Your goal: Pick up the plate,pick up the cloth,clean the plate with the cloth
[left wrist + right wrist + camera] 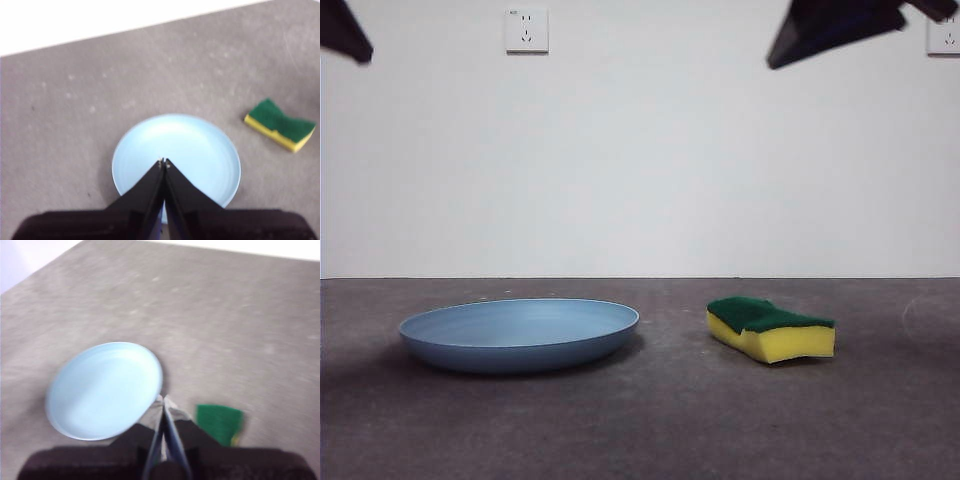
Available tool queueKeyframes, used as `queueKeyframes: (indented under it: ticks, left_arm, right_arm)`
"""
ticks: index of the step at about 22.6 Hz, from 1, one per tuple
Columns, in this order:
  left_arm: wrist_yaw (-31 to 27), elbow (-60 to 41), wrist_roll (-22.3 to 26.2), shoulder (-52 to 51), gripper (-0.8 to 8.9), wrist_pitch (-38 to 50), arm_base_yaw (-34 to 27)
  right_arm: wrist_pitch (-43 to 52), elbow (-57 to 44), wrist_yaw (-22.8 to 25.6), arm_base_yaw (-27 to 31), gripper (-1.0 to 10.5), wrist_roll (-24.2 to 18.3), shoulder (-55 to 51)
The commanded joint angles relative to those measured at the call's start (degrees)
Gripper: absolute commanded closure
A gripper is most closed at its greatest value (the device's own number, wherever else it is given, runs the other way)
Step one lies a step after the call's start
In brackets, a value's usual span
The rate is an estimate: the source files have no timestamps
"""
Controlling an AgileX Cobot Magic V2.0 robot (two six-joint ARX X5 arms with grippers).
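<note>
Both tools high, pressed together, empty: left tool, right tool. Plate lies flat on tabletop; its low rim may slip. Sponge sits right.

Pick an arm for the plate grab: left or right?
Left. Its shut hand hangs high to the left of the plate, nothing held. The right hand, also shut, sits between plate and sponge, better suited for the sponge.
</note>
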State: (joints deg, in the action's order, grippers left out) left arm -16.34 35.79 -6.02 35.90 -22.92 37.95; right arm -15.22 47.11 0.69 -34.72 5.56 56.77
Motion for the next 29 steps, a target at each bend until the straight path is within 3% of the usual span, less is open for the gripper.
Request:
queueKeyframes:
  ticks: [1, 4, 26, 29]
  left_arm:
    - [3.67, -5.44, -0.17, -2.45, 8.23, 5.77, -1.44]
    - [10.64, -11.50, -2.12, -5.44, 8.23, 15.02, -4.04]
    - [10.49, -12.31, -2.97, -5.44, 8.14, 14.78, -5.01]
    - [8.72, -12.26, 1.70, -8.68, 8.14, 12.11, -7.10]
  right_arm:
    - [5.05, -6.97, 3.26, -2.12, 9.6, 0.92, -5.27]
    - [7.45, -13.53, 4.24, -4.57, 9.6, 1.27, -11.06]
    - [4.42, -14.38, 4.17, -4.72, 9.5, 1.66, -12.22]
    - [4.42, -14.38, 4.17, -4.72, 9.5, 1.68, -12.22]
